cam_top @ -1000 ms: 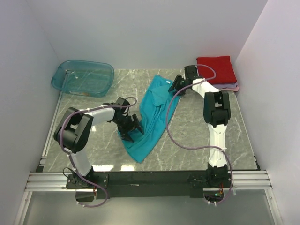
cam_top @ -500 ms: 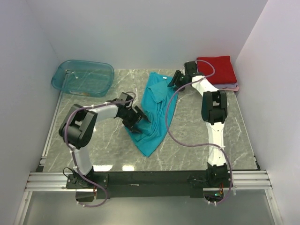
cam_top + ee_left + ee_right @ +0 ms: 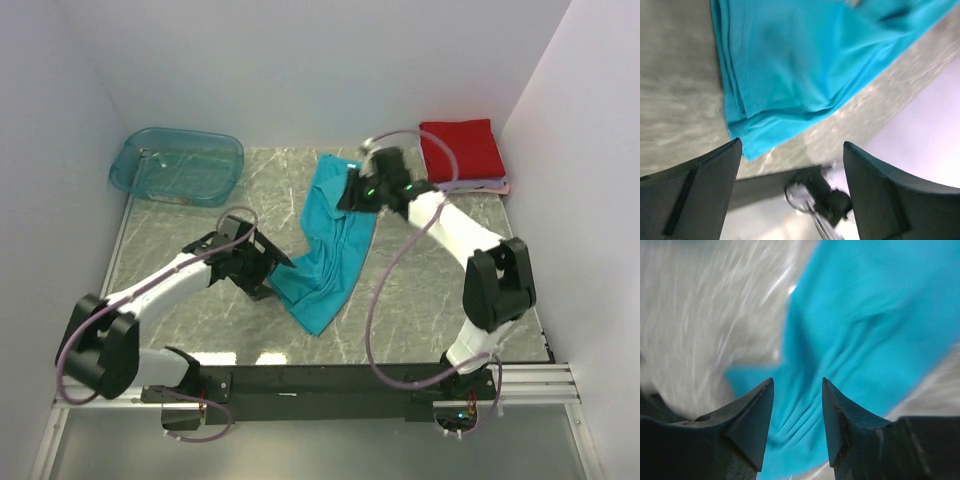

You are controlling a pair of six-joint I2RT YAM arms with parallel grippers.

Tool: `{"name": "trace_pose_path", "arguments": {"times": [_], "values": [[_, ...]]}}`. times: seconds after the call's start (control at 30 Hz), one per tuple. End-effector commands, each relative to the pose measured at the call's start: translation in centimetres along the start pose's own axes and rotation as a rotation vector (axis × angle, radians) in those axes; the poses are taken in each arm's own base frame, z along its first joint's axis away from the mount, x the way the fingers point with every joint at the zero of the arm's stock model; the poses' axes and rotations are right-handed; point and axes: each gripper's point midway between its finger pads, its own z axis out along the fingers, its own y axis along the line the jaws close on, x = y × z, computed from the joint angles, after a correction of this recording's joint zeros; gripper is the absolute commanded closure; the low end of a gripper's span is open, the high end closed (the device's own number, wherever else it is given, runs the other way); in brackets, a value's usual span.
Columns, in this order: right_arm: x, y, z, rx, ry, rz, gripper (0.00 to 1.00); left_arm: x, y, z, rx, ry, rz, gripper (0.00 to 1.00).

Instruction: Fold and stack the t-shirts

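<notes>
Lying bunched lengthwise mid-bench (image 3: 430,270), the teal t-shirt (image 3: 325,255) is held by nothing: the left pincer (image 3: 268,268) gapes wide beside its near-left hem, and the right pincer (image 3: 352,190) hangs half-spread over the collar end. Closing here risks pinching several layers and dragging the cloth crooked. The right wrist view is blurred, and the sleeves are lost in folds.

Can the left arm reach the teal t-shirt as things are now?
Probably yes. The left hand is open right beside the folded edge of the teal t-shirt, and nothing stands between them.

Clear teal tub (image 3: 177,165) sits at the marble table's (image 3: 270,190) far-left corner.
</notes>
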Motion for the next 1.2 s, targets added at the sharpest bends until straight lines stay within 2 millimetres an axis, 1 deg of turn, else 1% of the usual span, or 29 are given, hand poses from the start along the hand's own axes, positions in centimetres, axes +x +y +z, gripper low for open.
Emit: {"name": "trace_pose_path", "arguments": {"times": [0.0,0.03,0.07,0.1,0.13,0.17,0.2,0.23,0.27,0.3,0.33,0.37,0.43,0.47,0.53,0.57,0.63,0.7,0.73,0.8,0.83,0.87,0.9,0.93,1.0,1.03,1.1,1.13,1.17], "values": [[5.8,4.1,0.0,-0.035,0.081,-0.182,0.51,-5.2,-0.4,-3.9,-0.027,-0.283,0.057,0.12],[6.8,5.0,0.1,-0.039,0.094,-0.217,0.52,-6.4,0.2,-4.7,-0.049,-0.334,0.086,0.11],[8.9,7.2,0.3,-0.067,0.131,-0.291,0.52,-7.9,0.7,-5.5,-0.067,-0.398,0.091,0.11],[9.6,7.6,0.5,-0.051,0.139,-0.329,0.53,-9.8,1.1,-7.0,-0.064,-0.463,0.079,0.11],[10.3,8.6,0.6,-0.056,0.155,-0.387,0.54,-11.3,2.1,-7.9,-0.11,-0.525,0.12,0.11],[11.5,9.0,1.4,-0.052,0.186,-0.42,0.55,-12.3,2.5,-8.7,-0.126,-0.56,0.138,0.11],[12.8,10.3,1.8,-0.053,0.201,-0.476,0.55,-13.6,2.7,-9.8,-0.132,-0.608,0.146,0.11],[12.8,11.3,2.1,-0.061,0.197,-0.503,0.55,-14.4,3.1,-10.4,-0.168,-0.64,0.206,0.11],[13.9,11.2,3.1,-0.051,0.23,-0.539,0.56,-15.5,3.4,-11.2,-0.199,-0.693,0.225,0.11],[15.1,12.3,3.4,-0.065,0.249,-0.578,0.57,-16.0,3.3,-11.8,-0.208,-0.723,0.251,0.11],[14.7,12.8,3.9,-0.056,0.234,-0.616,0.57,-16.4,3.5,-12.1,-0.228,-0.744,0.29,0.1],[16.2,12.5,4.9,-0.039,0.275,-0.648,0.59,-16.8,3.4,-12.4,-0.227,-0.769,0.304,0.1],[17.5,13.3,5.5,-0.035,0.301,-0.703,0.6,-17.4,3.6,-13.0,-0.239,-0.806,0.35,0.1],[18.2,13.3,6.2,-0.031,0.322,-0.73,0.61,-17.6,3.6,-13.2,-0.237,-0.825,0.358,0.1],[18.8,13.8,6.7,-0.021,0.324,-0.774,0.61,-18.0,4.1,-13.4,-0.262,-0.854,0.387,0.1],[19.5,13.4,7.2,-0.008,0.341,-0.785,0.62,-18.2,4.4,-13.5,-0.269,-0.864,0.392,0.1],[20.1,13.2,7.6,0.0,0.357,-0.8,0.64,-18.5,4.6,-13.5,-0.276,-0.884,0.399,0.1],[21.2,12.9,7.9,0.003,0.393,-0.81,0.64,-18.6,4.6,-13.3,-0.264,-0.893,0.401,0.1],[21.6,12.8,8.0,-0.006,0.408,-0.846,0.64,-18.6,4.6,-13.2,-0.26,-0.892,0.402,0.1],[22.9,12.3,7.7,-0.018,0.469,-0.866,0.64,-18.7,4.6,-13.1,-0.268,-0.889,0.4,0.1],[23.4,12.6,7.5,-0.052,0.498,-0.886,0.65,-18.8,4.7,-13.1,-0.274,-0.89,0.401,0.1],[24.4,12.0,6.9,-0.06,0.562,-0.893,0.66,-18.9,4.8,-13.1,-0.279,-0.891,0.403,0.1],[25.6,12.4,6.3,-0.112,0.613,-0.888,0.66,-18.9,4.8,-13.1,-0.277,-0.89,0.401,0.1],[26.2,12.0,5.9,-0.13,0.648,-0.908,0.66,-18.9,4.6,-13.2,-0.271,-0.892,0.401,0.1],[27.5,12.2,4.4,-0.168,0.7,-0.927,0.66,-18.9,4.5,-13.1,-0.261,-0.887,0.402,0.1],[28.1,12.0,3.4,-0.186,0.728,-0.942,0.66,-18.9,4.6,-13.0,-0.26,-0.884,0.401,0.1],[28.8,11.9,2.3,-0.209,0.761,-0.954,0.66,-18.9,4.6,-13.0,-0.259,-0.882,0.401,0.1],[29.8,11.9,1.4,-0.24,0.796,-0.96,0.66,-18.9,4.6,-13.0,-0.26,-0.88,0.402,0.1],[29.9,11.8,0.5,-0.248,0.814,-0.959,0.65,-18.8,4.6,-12.9,-0.257,-0.875,0.403,0.1]]}}
